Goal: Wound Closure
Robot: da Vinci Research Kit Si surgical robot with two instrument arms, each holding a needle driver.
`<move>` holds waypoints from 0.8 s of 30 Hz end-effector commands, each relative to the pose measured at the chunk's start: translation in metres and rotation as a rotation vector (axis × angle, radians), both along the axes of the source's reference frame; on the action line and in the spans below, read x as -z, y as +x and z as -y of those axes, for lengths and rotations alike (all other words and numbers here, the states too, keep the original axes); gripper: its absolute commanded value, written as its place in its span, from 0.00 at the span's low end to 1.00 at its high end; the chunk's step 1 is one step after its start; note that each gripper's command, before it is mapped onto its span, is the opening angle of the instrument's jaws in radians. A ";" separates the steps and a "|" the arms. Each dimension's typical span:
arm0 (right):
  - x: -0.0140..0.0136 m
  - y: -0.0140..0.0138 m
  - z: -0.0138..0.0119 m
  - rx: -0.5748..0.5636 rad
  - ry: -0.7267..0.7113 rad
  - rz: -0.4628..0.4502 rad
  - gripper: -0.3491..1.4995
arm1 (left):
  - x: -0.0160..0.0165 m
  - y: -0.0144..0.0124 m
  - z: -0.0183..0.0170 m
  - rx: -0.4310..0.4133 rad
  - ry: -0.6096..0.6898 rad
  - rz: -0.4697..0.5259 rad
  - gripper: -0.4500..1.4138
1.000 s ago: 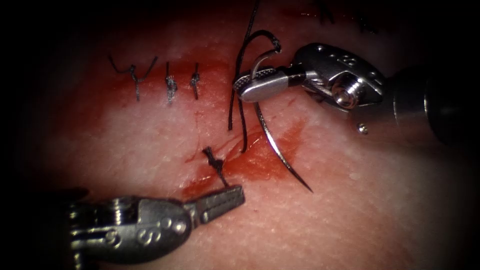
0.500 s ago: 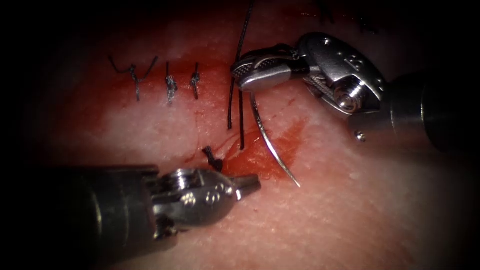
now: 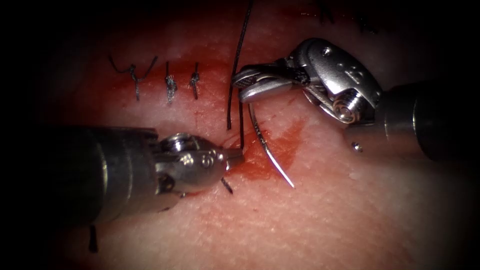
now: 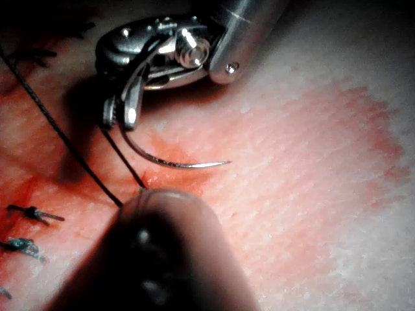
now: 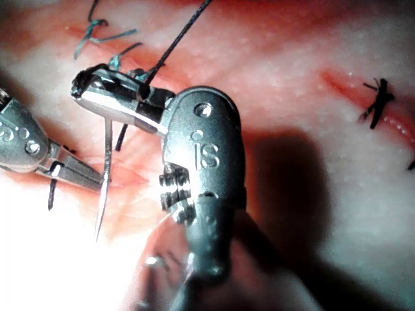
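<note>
The tissue (image 3: 350, 215) lies pale under both tools, stained with red fluid (image 3: 272, 150) around the open part of the cut. The left tool (image 3: 235, 157) comes in low from the endoscope view's left, its tip at the cut beside the hanging thread (image 3: 239, 50); there its jaws look closed to a point, but whether they grip anything cannot be told. The right wrist view gives more: it shows the left tool (image 5: 81, 178) from the side with its jaws drawn narrow together, close by the needle's shaft. The right tool (image 3: 255, 82) sits right of the cut, jaws clamped on the needle (image 3: 270, 152) near its thread end; the rest of the curve hangs free above the tissue, point down and clear of the surface, to the right of the cut. The left wrist view shows that curve whole, the needle (image 4: 175, 162) sweeping from the right tool (image 4: 123, 110) to a bare tip. Three tied stitches (image 3: 170, 82) cross the cut at the left, and a short cut end (image 3: 226, 185) lies under the left tool.
</note>
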State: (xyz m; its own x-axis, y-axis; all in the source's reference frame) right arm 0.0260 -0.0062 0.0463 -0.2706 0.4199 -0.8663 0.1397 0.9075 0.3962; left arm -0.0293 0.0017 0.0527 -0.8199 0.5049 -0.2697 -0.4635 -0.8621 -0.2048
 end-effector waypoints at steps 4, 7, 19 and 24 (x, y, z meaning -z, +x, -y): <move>-0.0009 0.0012 0.0008 -0.001 0.000 0.005 0.00 | -0.0020 -0.0004 0.0006 -0.014 0.037 -0.030 0.00; -0.0014 0.0016 0.0011 0.001 -0.014 0.031 0.00 | -0.0027 -0.0002 0.0004 -0.020 0.046 -0.046 0.00; -0.0025 0.0027 -0.0007 -0.036 -0.068 0.114 0.00 | -0.0044 0.0007 0.0012 -0.104 0.134 -0.167 0.00; -0.0030 0.0033 -0.0016 -0.085 -0.259 0.229 0.00 | -0.0050 0.0006 0.0021 -0.136 0.191 -0.180 0.00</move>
State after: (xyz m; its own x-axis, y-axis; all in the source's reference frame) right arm 0.0288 -0.0062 0.0485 -0.0715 0.1117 -0.9912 -0.0252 0.9932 0.1138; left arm -0.0282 -0.0001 0.0572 -0.9093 0.4153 -0.0258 -0.3895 -0.8715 -0.2979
